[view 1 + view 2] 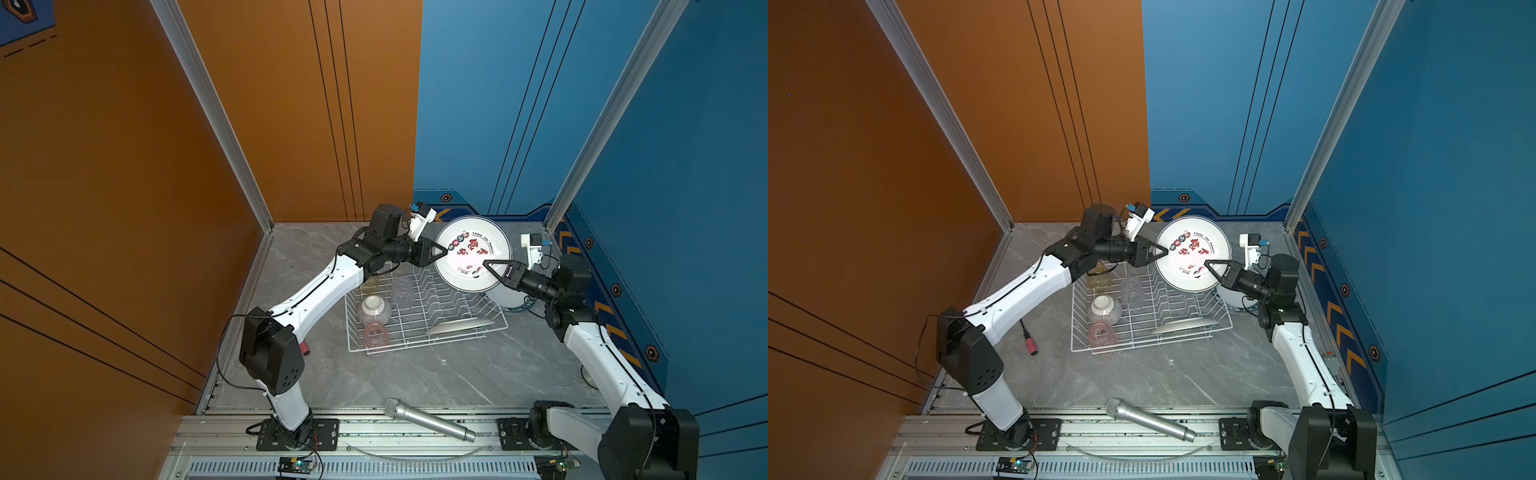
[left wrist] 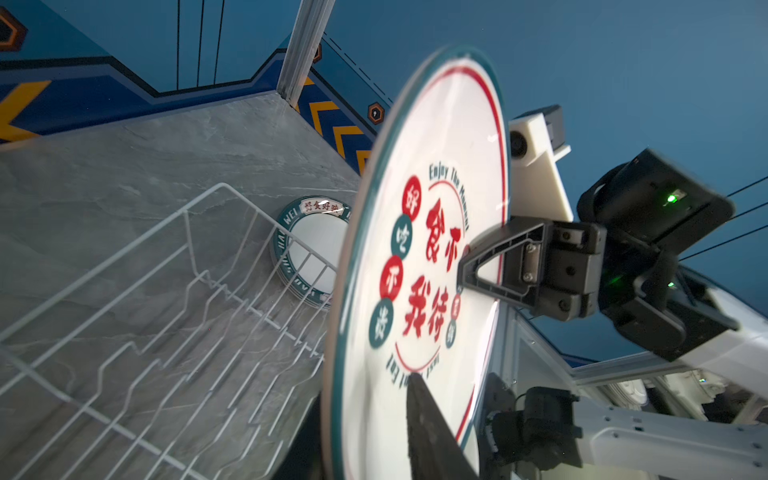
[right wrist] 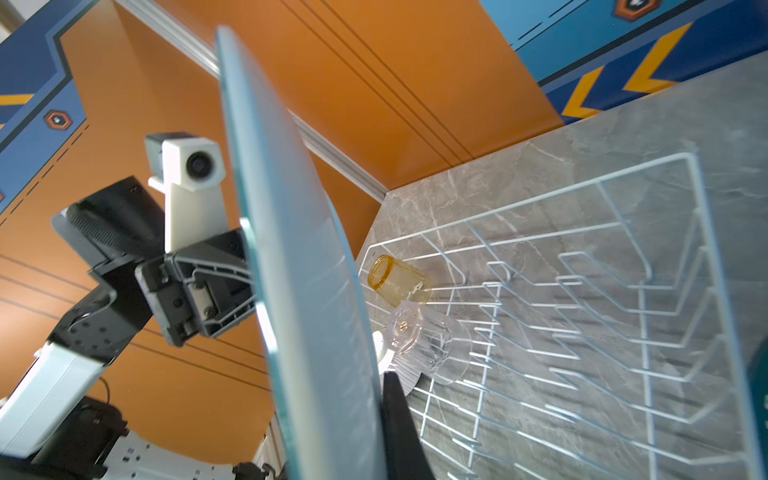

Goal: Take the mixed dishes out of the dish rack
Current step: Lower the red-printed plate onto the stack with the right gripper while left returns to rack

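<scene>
Held on edge in the air, over the 1 o'clock corner of the dish rack [image 1: 432,309] and clear of its prongs: the printed plate [image 1: 471,235], face toward the cameras in both top views. Clamped tight by the right gripper [image 1: 487,263], reaching in from the plate's 4 o'clock rim with one finger on the face and one behind. Straddled at 9 o'clock by the left gripper [image 1: 444,250]; slack, but opening, closing or still, cannot tell.

Probably glazed ceramic or melamine: stiff, smooth and slippery under hard fingers, fairly heavy for a single pinch, and apt to chip if dropped on the stone bench [image 1: 436,374]. Best taken across the rim with the fingers well past the lip, as here. Avoid a shallow pinch at the very edge, for fear of swinging about the pinch point. Safest carried low and laid flat on the stack of plates [image 1: 505,301] at the rack's 3 o'clock.

Yet to unload, inside the rack:
- second plate [image 1: 459,326], lying at 4 o'clock
- striped bowl [image 1: 374,309] at 9
- pink tumbler [image 1: 376,336] at 8
- clear tumbler [image 1: 402,289] at 11
- yellow tumbler [image 3: 399,282] at 10

Tumblers likely light and thin-walled: pinch over the wall, gently.
</scene>
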Robot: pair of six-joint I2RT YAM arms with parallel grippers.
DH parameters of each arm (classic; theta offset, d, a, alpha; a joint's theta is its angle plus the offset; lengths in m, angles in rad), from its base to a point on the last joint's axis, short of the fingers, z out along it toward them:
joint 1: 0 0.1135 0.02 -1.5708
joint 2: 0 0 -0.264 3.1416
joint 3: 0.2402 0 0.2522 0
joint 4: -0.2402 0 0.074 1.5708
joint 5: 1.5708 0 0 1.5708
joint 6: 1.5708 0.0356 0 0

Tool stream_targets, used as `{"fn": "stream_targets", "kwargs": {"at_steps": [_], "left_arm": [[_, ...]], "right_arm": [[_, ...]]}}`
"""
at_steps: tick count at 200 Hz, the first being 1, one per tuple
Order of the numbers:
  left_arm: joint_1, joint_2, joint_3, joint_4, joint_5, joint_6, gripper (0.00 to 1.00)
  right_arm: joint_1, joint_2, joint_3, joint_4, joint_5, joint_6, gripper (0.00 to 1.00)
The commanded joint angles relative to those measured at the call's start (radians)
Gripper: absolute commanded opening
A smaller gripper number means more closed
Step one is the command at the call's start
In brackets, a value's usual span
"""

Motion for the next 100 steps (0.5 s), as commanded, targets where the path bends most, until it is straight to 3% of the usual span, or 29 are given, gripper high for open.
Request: {"fn": "stream_targets", "kwargs": {"at_steps": [1,55,100], "left_arm": [[-0.015,-0.033,0.024,-0.152,-0.184,0.131,0.34],[-0.109,-0.160,-0.096,-0.226,-0.560,0.350,0.38],[-0.116,-0.215,-0.151,-0.253,-0.637,0.382,0.40]], "right_arm": [[-0.089,-0.013,0.018,-0.062,0.092,0.022,0.00],[-0.295,0.047,0.056,-0.326,0.344,-0.071,0.00],[-0.371,0.153,0.041,-0.367,0.427,-0.109,0.00]]}}
